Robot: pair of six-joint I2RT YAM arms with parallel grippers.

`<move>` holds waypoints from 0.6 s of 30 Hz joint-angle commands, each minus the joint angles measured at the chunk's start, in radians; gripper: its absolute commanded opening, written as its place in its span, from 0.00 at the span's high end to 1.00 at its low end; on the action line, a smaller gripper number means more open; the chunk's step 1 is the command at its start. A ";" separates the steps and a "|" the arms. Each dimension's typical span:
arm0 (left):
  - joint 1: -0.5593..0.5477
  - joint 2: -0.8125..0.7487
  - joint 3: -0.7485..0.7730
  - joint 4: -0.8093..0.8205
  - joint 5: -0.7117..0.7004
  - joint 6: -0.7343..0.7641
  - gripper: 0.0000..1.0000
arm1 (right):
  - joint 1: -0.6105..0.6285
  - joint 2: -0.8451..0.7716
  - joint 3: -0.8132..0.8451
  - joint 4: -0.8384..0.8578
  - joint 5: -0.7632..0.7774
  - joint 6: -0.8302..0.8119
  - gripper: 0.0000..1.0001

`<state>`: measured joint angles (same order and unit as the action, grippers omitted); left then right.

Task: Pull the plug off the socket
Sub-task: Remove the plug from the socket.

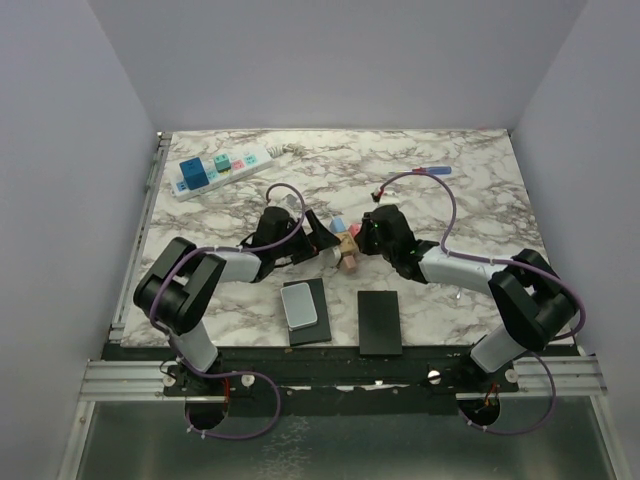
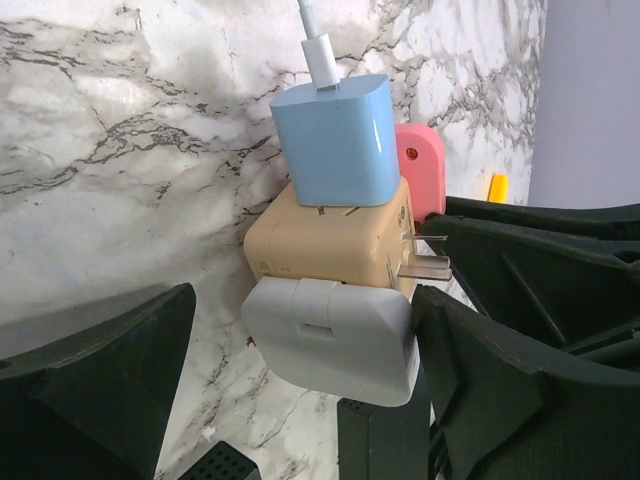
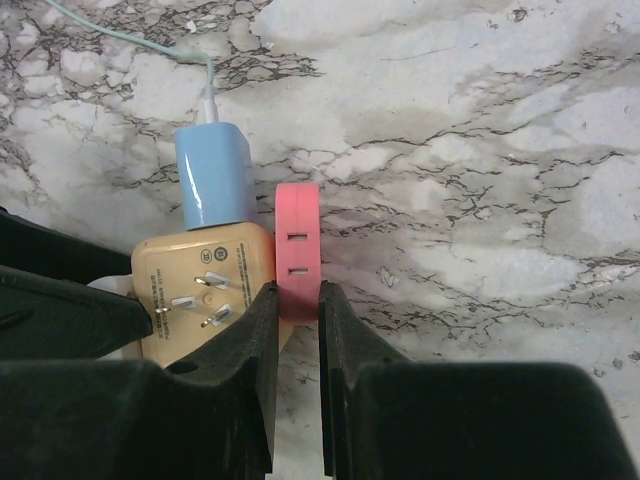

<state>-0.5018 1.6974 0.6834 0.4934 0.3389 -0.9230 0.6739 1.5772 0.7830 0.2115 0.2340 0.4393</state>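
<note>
A cluster of adapters lies at mid-table: a tan adapter cube (image 1: 349, 258) (image 2: 330, 240) (image 3: 205, 290) with bare prongs, a blue charger (image 2: 340, 140) (image 3: 213, 178) with a white cable, a pink plug (image 2: 422, 165) (image 3: 297, 250) and a grey-white plug (image 2: 330, 340). My right gripper (image 3: 298, 300) (image 1: 362, 235) is shut on the pink plug's near end. My left gripper (image 2: 300, 310) (image 1: 325, 240) is open around the grey-white plug; its right finger (image 2: 500, 380) touches it, the left finger (image 2: 100, 390) stands apart. The socket (image 1: 222, 170) is the tan adapter cube; a long white power strip lies far left with a blue plug (image 1: 195, 175) in it.
Two black pads (image 1: 380, 322) lie at the near edge, the left one bearing a grey device (image 1: 301, 305). A pink-and-blue stick (image 1: 435, 171) lies at the far right. A metal rail (image 1: 150, 200) runs along the table's left edge.
</note>
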 commanded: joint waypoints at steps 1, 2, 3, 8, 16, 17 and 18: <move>-0.028 0.018 -0.015 0.067 -0.026 -0.044 0.07 | 0.001 -0.010 -0.026 -0.014 0.001 0.042 1.00; -0.036 0.028 -0.012 0.082 -0.019 -0.053 0.07 | 0.000 -0.010 -0.027 -0.014 0.001 0.046 1.00; -0.041 0.038 -0.010 0.097 -0.014 -0.063 0.07 | 0.001 -0.010 -0.028 -0.015 0.001 0.049 1.00; -0.049 0.075 -0.028 0.223 0.014 -0.124 0.12 | 0.001 -0.015 -0.030 -0.021 -0.013 0.071 1.00; -0.058 0.108 -0.043 0.352 -0.002 -0.152 0.35 | 0.000 -0.021 -0.032 -0.015 -0.042 0.094 1.00; -0.058 0.108 -0.046 0.356 -0.010 -0.152 0.40 | 0.000 -0.024 -0.030 -0.019 -0.042 0.094 1.00; -0.058 0.109 -0.048 0.360 -0.015 -0.152 0.43 | 0.001 -0.026 -0.027 -0.024 -0.042 0.094 1.00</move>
<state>-0.5518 1.7981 0.6502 0.7403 0.3389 -1.0554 0.6727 1.5738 0.7723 0.2161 0.2260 0.5056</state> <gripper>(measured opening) 0.683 0.201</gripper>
